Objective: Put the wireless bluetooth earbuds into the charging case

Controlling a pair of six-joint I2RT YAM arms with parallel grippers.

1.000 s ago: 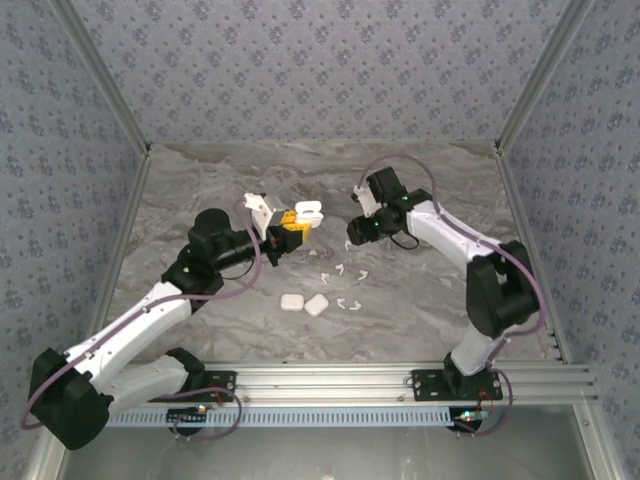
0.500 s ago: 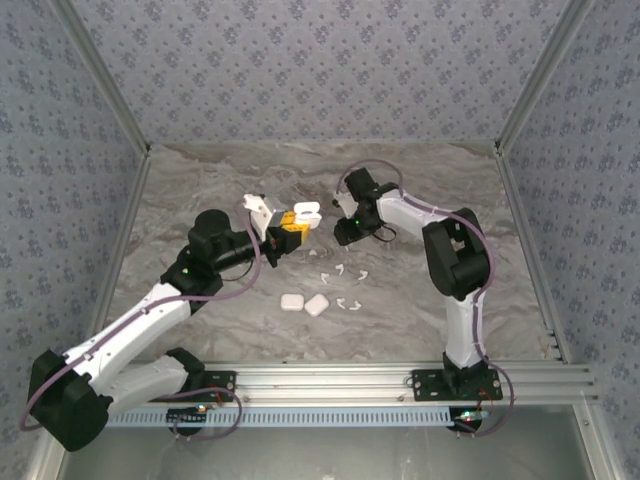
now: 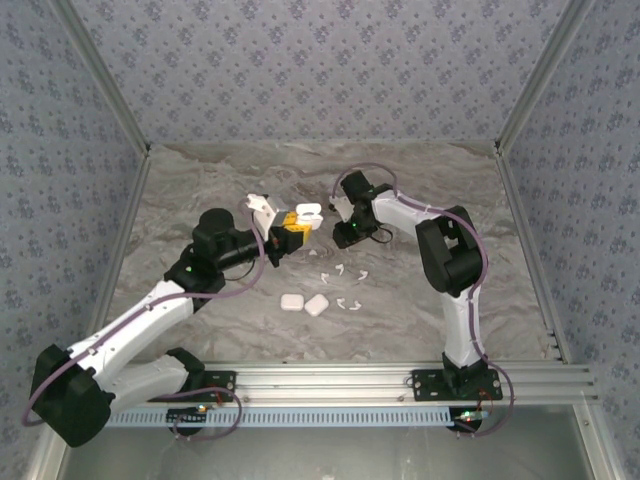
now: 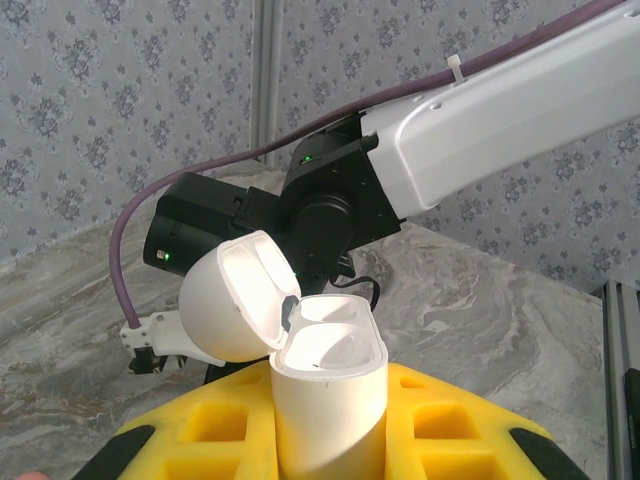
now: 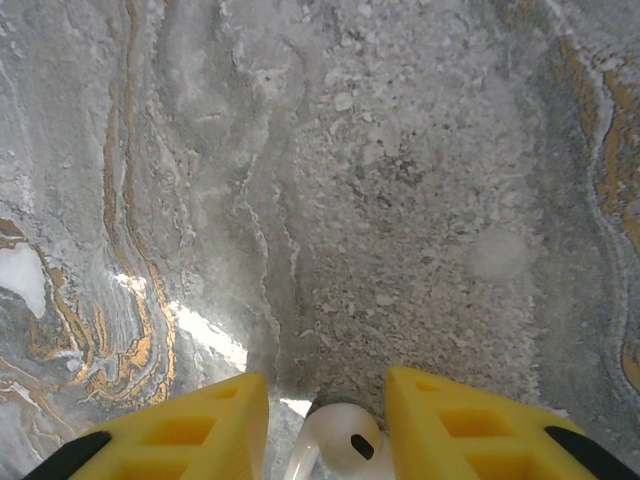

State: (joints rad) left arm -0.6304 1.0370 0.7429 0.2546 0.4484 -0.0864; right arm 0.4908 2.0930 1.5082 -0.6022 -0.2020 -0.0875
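Left wrist: your left gripper [image 4: 330, 425] clamps the open charging case [image 4: 325, 360], seemingly empty. Right gripper's [image 5: 328, 415] jaws straddle an earbud [image 5: 345, 442]; grip unclear.

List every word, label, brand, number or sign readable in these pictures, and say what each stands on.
No text can be read in any view.
Open charging case: plain white, no marking.
Earbud: plain white, no marking.
Closed cases on the table: too small to tell.
Circuit boards at the near rail: any print is too small to read.
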